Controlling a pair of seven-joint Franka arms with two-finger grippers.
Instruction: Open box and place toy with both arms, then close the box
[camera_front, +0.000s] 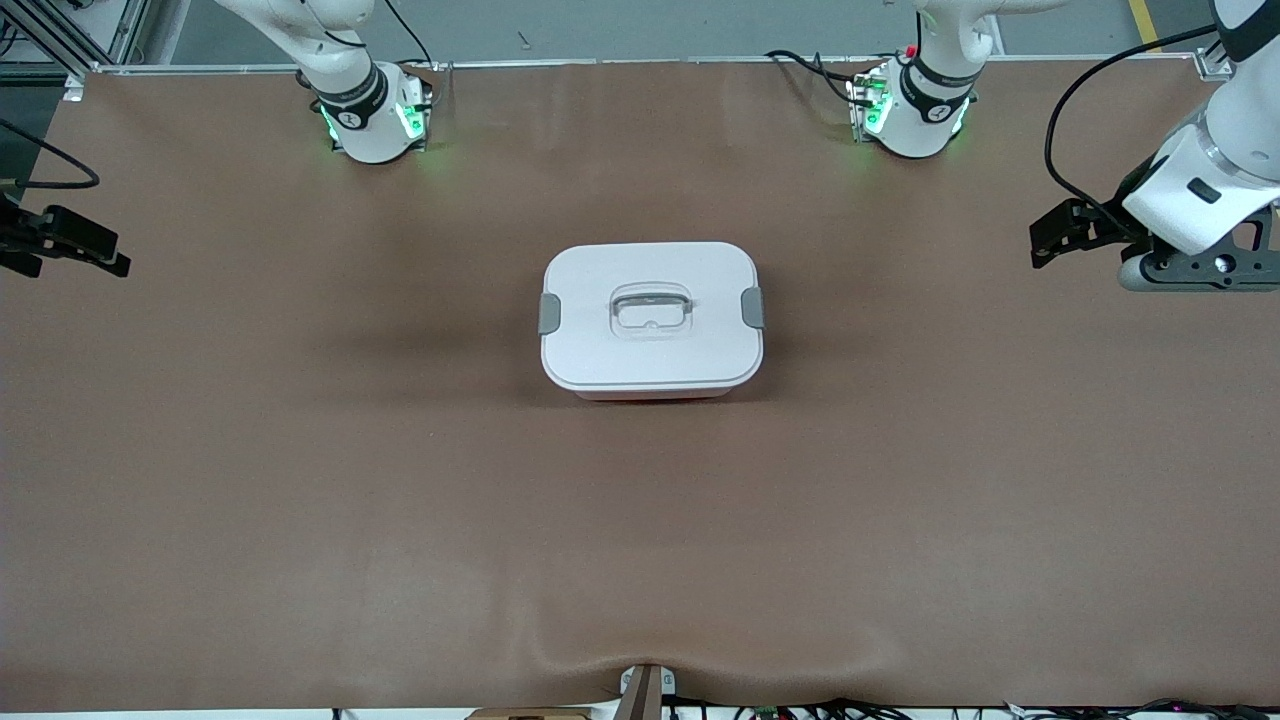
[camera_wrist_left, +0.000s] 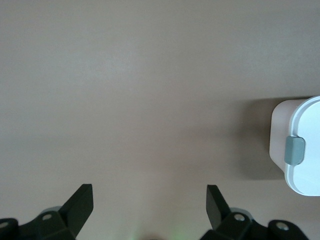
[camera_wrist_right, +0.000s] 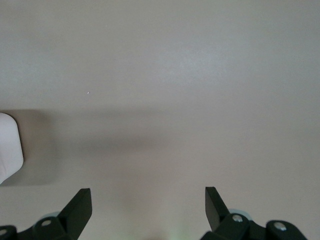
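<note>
Box (camera_front: 651, 318) — rounded-rectangular container, white lid (camera_front: 650, 350) on, a sliver of pink base showing along the edge nearest the front camera. Sits at the middle of the table (camera_front: 300, 480), roughly midway between the two arms' ends. Grey clip (camera_front: 549, 313) on the side toward the right arm's end, matching grey clip (camera_front: 753, 307) toward the left arm's end; both lie flat against the lid. Recessed clear handle (camera_front: 650, 310) at the lid's centre.

Left gripper (camera_front: 1045, 243) — raised over bare table at the left arm's end, well apart from the box; fingers spread wide, nothing between them. Its wrist view catches one corner of the box with a grey clip.

Right gripper (camera_front: 75, 245) — over the table at the right arm's end, well apart from the box; fingers likewise spread and empty.
</note>
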